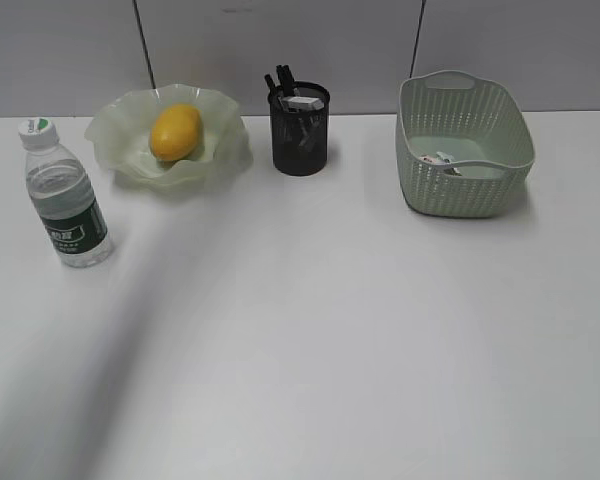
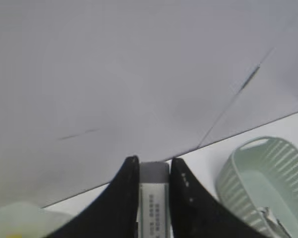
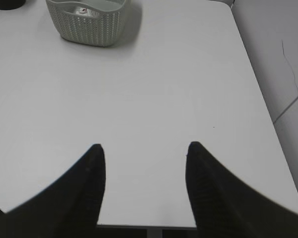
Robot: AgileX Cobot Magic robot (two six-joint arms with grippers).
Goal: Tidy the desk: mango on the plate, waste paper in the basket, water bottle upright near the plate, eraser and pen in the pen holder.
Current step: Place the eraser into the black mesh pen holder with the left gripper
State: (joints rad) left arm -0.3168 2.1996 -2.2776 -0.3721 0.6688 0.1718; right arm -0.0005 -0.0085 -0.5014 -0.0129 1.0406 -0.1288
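Mostly tidy: one bottle, one dish, one cup, one basket across the desk [image 1: 310,330]

Leftmost, one water bottle [image 1: 65,195] upright, near the plate [image 1: 115,145] but apart from it; one mango [image 1: 175,132] lies in the plate. Mid-desk, one pen holder [image 1: 300,145] with dark pens [image 1: 280,78] sticking out and a white block, likely an eraser [image 1: 302,102], at its rim. Right, one basket [image 1: 463,150] with the waste paper [image 1: 445,160] inside. Left gripper [image 2: 154,171]: fingers nearly together, pinching a grey-and-white eraser-like block [image 2: 154,198], seen against the wall above the desk's far edge. Right gripper [image 3: 145,151]: fingers spread wide, nothing between them, over bare desk, well clear of the basket
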